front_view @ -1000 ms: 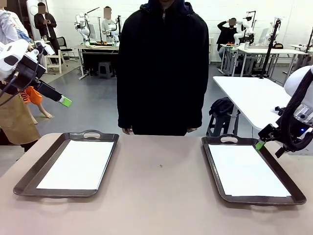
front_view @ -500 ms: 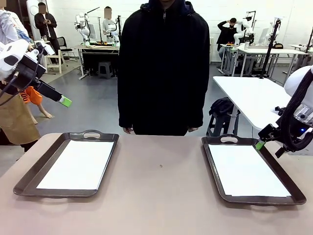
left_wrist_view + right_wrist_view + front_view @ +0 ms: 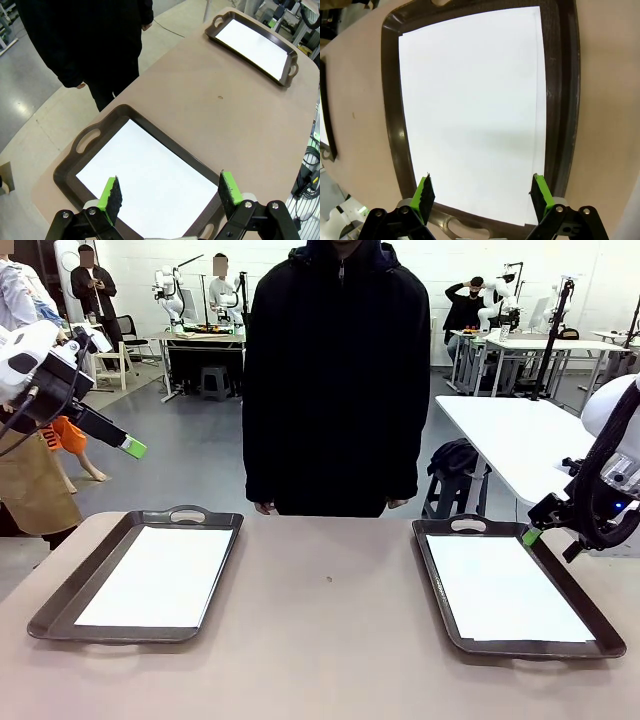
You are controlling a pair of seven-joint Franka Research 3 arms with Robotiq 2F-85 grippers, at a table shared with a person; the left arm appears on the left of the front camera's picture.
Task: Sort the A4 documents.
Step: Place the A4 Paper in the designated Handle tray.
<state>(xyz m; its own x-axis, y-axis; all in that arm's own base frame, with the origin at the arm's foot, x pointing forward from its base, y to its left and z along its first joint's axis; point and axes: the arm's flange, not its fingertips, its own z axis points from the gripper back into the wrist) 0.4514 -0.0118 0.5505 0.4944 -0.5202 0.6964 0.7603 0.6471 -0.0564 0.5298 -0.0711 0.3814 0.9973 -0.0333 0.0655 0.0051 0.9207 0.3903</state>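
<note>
Two white A4 documents lie flat, one in each dark tray. The left sheet [image 3: 160, 575] fills the left tray [image 3: 60, 610]; the right sheet [image 3: 505, 585] fills the right tray [image 3: 435, 580]. My left gripper [image 3: 130, 447] hangs open, high above the table's left side; its wrist view looks down between its green pads [image 3: 111, 195] onto the left sheet [image 3: 150, 185]. By the far right rim of the right tray my right gripper [image 3: 532, 533] is also open, with the right sheet [image 3: 470, 100] below its empty jaws.
A person in a black top [image 3: 335, 380] stands at the far edge of the table, hands hanging at the sides. The beige tabletop [image 3: 330, 640] is bare between the trays. A white table [image 3: 510, 440] stands behind on the right.
</note>
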